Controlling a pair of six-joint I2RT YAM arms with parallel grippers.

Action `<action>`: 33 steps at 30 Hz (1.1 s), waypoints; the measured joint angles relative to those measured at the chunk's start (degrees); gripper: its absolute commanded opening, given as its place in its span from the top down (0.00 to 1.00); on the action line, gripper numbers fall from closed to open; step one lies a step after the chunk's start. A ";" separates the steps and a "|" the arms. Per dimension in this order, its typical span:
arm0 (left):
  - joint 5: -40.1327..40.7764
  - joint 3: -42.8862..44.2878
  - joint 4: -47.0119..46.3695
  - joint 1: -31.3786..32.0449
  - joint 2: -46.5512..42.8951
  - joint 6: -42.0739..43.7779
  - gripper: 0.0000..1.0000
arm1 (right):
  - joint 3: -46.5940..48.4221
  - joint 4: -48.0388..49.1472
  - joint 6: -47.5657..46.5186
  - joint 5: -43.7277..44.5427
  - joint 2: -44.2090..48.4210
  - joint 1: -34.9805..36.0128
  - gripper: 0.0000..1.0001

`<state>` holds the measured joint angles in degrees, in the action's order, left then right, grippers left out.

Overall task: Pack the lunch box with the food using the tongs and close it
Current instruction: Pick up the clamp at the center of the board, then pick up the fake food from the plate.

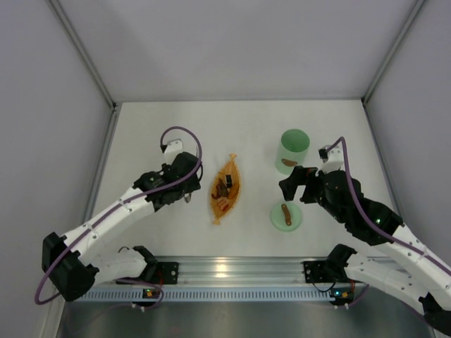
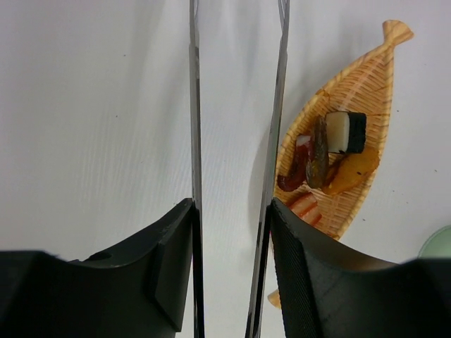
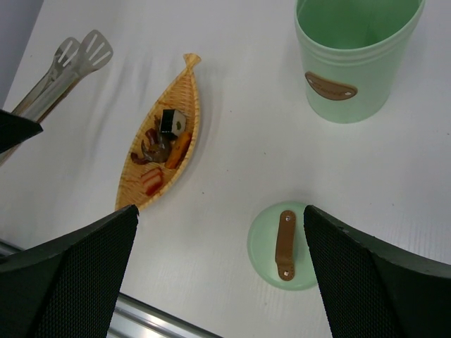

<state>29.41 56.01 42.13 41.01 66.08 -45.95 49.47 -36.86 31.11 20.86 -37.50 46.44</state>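
Note:
The tongs (image 2: 195, 134) stand between my left gripper's (image 2: 231, 211) fingers, one silver arm against each pad, and their tips (image 3: 83, 55) hang apart in the air left of the orange tray. The left gripper (image 1: 182, 189) is part open around the tongs. The food (image 2: 328, 151) lies in that tray as several small dark and reddish pieces (image 3: 163, 141). At the back right the mint-green lunch box (image 1: 292, 150) stands upright, open and empty (image 3: 352, 63). My right gripper (image 3: 220, 215) (image 1: 296, 184) hangs open between lunch box and lid, holding nothing.
The orange leaf-shaped tray (image 1: 220, 213) lies mid-table between the arms. The flat green lid (image 1: 287, 215) with its brown handle (image 3: 285, 245) rests on the table in front of the lunch box. White walls enclose the table; a metal rail runs along its near edge.

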 measured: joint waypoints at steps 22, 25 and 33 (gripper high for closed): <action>-1.42 4.26 4.96 15.58 -1.31 -0.98 0.54 | 0.70 -1.60 -0.11 4.04 -0.09 0.00 0.01; -1.14 4.79 5.11 17.92 -0.26 -1.92 0.54 | 1.60 -2.25 -0.26 4.96 -0.04 0.00 0.00; 1.20 5.77 6.54 22.32 3.28 -5.07 0.53 | 2.08 -2.71 -0.46 5.46 0.33 0.00 0.00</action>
<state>30.61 61.78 48.66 63.33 69.36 -51.03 51.55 -39.57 30.65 26.33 -37.17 46.44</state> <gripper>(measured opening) 0.470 0.993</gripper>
